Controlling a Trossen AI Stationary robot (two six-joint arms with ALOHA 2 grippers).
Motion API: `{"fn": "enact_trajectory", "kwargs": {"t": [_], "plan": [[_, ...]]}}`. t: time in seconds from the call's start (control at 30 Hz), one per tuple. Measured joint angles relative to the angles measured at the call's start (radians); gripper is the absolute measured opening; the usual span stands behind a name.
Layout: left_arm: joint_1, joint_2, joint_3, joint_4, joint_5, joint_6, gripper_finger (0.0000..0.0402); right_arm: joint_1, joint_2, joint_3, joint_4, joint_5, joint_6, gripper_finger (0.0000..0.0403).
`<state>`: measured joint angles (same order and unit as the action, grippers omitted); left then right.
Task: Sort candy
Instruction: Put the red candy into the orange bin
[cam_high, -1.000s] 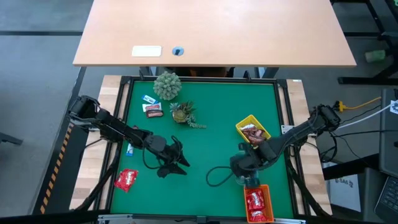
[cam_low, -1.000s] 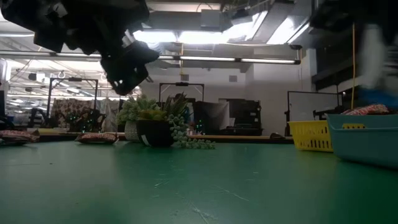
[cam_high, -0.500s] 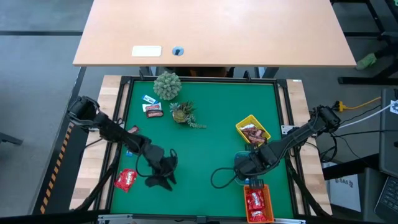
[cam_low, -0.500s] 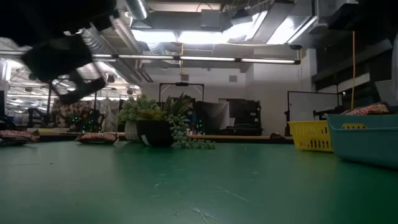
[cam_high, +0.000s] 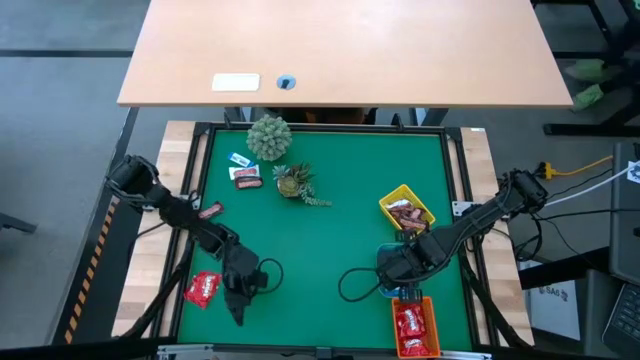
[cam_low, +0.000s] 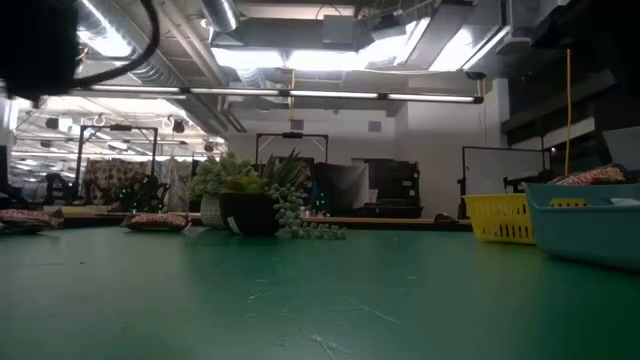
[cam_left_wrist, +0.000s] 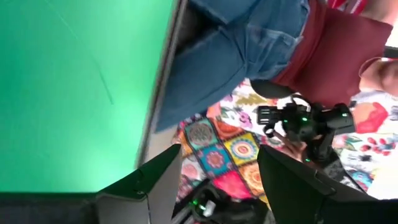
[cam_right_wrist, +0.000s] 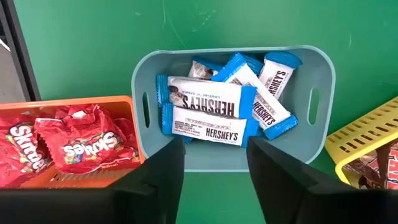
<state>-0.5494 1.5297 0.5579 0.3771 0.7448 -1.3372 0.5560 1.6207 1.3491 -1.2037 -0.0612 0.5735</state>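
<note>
Seen from overhead, the right hand (cam_high: 396, 281) hangs directly above the blue tray (cam_right_wrist: 231, 163) at the near right of the green bench (cam_high: 340, 200), fingers (cam_right_wrist: 155, 186) parted w/ nothing between them. In its wrist view the tray holds a heap of blue-and-white bars (cam_right_wrist: 217, 106), all lying inside the rim. Just beside it sits the orange tray (cam_high: 415, 327), packed w/ red packets (cam_right_wrist: 68, 144); on the blue tray's other side, farther back on the bench, is the yellow tray (cam_high: 405, 210) w/ brown bars (cam_high: 405, 212) in it. The left hand (cam_high: 236, 308) is at the near left part of the bench, fingers (cam_left_wrist: 146, 183) spread and empty, pointing off the near edge toward a person (cam_left_wrist: 267, 37) in jeans and a red top beyond the bench. One loose red packet (cam_high: 202, 289) lies on the green just beside that hand, toward the left edge. Far left, near two small plants (cam_high: 270, 137), a few sweets (cam_high: 243, 171) are left unsorted; another lies under the left arm near the bench's left edge.
</note>
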Motion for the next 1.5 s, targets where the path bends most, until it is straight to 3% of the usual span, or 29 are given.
{"fn": "enact_trajectory", "kwargs": {"t": [0.23, 0.47, 0.63, 0.83, 1.03, 1.2, 1.5], "plan": [[-0.083, -0.001, 0.0, -0.004, -0.005, -0.121, 0.0206, 0.0, 0.0, 0.0, 0.002, 0.0, -0.001, 0.0183], [-0.127, -0.082, 0.0, -0.075, -0.023, -0.125, 0.0206, 0.0, 0.0, 0.0, 0.002, 0.0, -0.001, 0.0184], [-0.128, -0.268, 0.0, -0.383, -0.14, -0.12, 0.0206, 0.0, 0.0, 0.0, 0.006, 0.001, -0.001, 0.0184], [-0.133, -0.491, 0.0, -0.812, -0.39, -0.111, 0.0206, 0.0, 0.0, 0.0, 0.006, 0.001, -0.002, 0.0184], [-0.174, -0.599, 0.0, -1.115, -0.565, -0.121, 0.0206, 0.0, 0.0, 0.0, 0.01, 0.001, -0.001, 0.0184], [-0.217, -0.601, 0.0, -1.125, -0.673, -0.121, 0.0206, 0.0, 0.0, 0.0, 0.01, 0.001, 0.007, 0.0184], [-0.291, -0.563, 0.0, -1.125, -0.678, -0.127, 0.0206, 0.0, 0.0, 0.0, 0.06, 0.001, 0.009, 0.0184]]}}
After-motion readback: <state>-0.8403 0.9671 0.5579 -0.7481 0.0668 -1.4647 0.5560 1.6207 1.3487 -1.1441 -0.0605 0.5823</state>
